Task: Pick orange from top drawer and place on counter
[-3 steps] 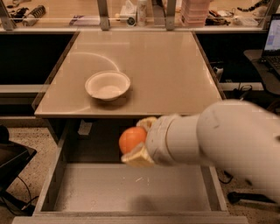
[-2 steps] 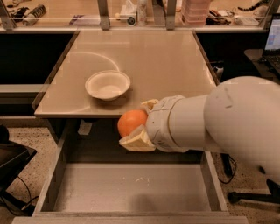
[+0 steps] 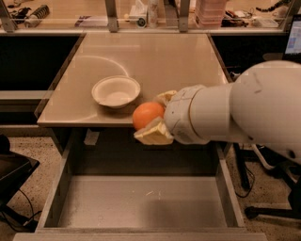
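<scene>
My gripper [image 3: 151,116] is shut on the orange [image 3: 146,114], a small round bright fruit held between the two cream fingers [image 3: 153,134]. It hangs at the front edge of the glossy beige counter [image 3: 160,61], just right of the white bowl. The white arm reaches in from the right. The top drawer [image 3: 141,202] stands pulled open below, its grey floor bare.
A white bowl [image 3: 115,91] sits on the counter's front left. A cluttered wooden shelf with metal posts [image 3: 111,12] runs along the back. Cables and a chair base [image 3: 263,207] lie on the floor at right, dark equipment at left.
The gripper has lifted the orange up out of the drawer to the level of the counter's front edge and moved slightly toward the counter.
</scene>
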You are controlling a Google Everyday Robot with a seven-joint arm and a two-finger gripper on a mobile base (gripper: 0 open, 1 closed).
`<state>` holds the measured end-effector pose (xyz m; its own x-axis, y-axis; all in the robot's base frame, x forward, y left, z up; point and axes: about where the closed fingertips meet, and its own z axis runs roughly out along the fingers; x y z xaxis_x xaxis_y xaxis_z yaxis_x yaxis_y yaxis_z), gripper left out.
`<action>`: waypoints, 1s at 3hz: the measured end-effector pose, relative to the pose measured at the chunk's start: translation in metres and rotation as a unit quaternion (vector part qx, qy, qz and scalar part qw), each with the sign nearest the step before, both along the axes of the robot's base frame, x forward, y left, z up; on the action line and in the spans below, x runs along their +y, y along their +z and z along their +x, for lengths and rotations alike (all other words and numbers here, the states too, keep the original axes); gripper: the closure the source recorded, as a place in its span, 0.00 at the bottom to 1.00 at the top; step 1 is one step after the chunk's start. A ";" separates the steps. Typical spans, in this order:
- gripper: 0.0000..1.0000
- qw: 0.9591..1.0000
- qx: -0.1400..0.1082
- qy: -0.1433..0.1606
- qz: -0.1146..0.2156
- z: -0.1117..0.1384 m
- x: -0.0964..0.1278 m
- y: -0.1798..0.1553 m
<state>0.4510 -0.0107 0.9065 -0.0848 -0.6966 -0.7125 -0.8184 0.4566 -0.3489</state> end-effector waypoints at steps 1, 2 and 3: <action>1.00 1.000 0.013 -0.013 0.022 0.051 -0.037 0.019; 1.00 0.999 -0.007 -0.021 0.032 0.067 -0.054 0.053; 1.00 0.999 -0.008 -0.020 0.032 0.067 -0.053 0.054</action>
<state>0.5182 -0.0634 0.9602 -0.1000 -0.6451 -0.7575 -0.7933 0.5112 -0.3307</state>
